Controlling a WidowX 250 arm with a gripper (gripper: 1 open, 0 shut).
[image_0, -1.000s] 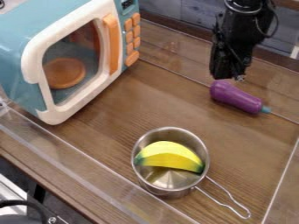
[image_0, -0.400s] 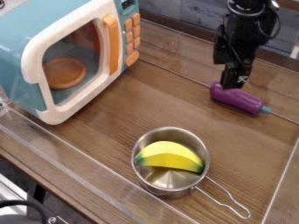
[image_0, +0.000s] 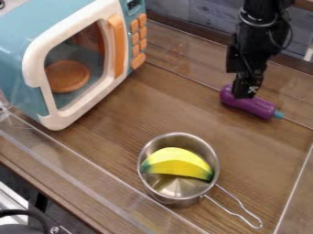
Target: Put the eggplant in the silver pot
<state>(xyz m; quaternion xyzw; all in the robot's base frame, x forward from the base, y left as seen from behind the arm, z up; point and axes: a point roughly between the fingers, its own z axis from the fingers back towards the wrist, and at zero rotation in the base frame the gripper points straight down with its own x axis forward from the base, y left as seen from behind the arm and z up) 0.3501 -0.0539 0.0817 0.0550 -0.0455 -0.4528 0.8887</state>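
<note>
Gripper (image_0: 248,89) poised over the eggplant (image_0: 252,102), its jaws spread wide and holding nothing.

You will find the eggplant lying on the wooden table (image_0: 146,114) at about two o'clock from the silver pot (image_0: 180,168), well apart from it, stem cap toward four o'clock. Judged by its gloss, it is a light, rigid, slippery toy; grip across the thick purple middle, not the tapered cap. The pot already holds a yellow-green piece (image_0: 178,164). The toy microwave (image_0: 73,55) stands at ten o'clock. No legible brand or writing appears anywhere.
</note>
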